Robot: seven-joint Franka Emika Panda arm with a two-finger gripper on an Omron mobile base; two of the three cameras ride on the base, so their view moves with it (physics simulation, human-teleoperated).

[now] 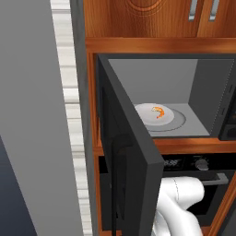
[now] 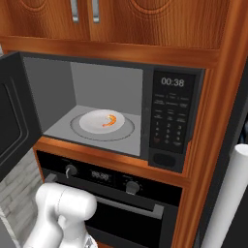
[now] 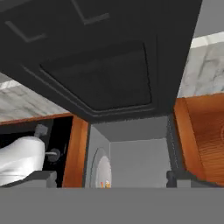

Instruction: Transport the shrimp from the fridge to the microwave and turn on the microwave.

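I am inspecting the microwave (image 2: 111,109), which is sitting in a wooden cabinet (image 2: 213,121) with its door (image 1: 126,152) standing wide open to the left. The shrimp (image 2: 110,121) is lying on the round white plate (image 2: 97,125) inside the grey cavity, slightly right of the plate's centre, curled and orange. In the left base view the shrimp (image 1: 159,112) is showing on the same plate (image 1: 150,117), just beyond the door's top edge.

The keypad (image 2: 168,121) is sitting to the right of the cavity, and its display (image 2: 172,82) is reading 00:38. Below the microwave an oven (image 2: 111,193) with knobs and a long handle is occupying the next cabinet bay. A white cylindrical handle (image 2: 227,203) is rising at the right edge of the right base view.

My gripper (image 3: 112,179) is standing released, jaws spread wide, with nothing between the two dark fingertips (image 3: 177,178) that are showing in the hand view. That view is looking up along the inner face of the door (image 3: 96,65) and into the cavity, where the edge of the plate (image 3: 101,168) and a small orange trace of the shrimp (image 3: 105,184) are showing. My white arm (image 2: 60,213) is rising in front of the oven.
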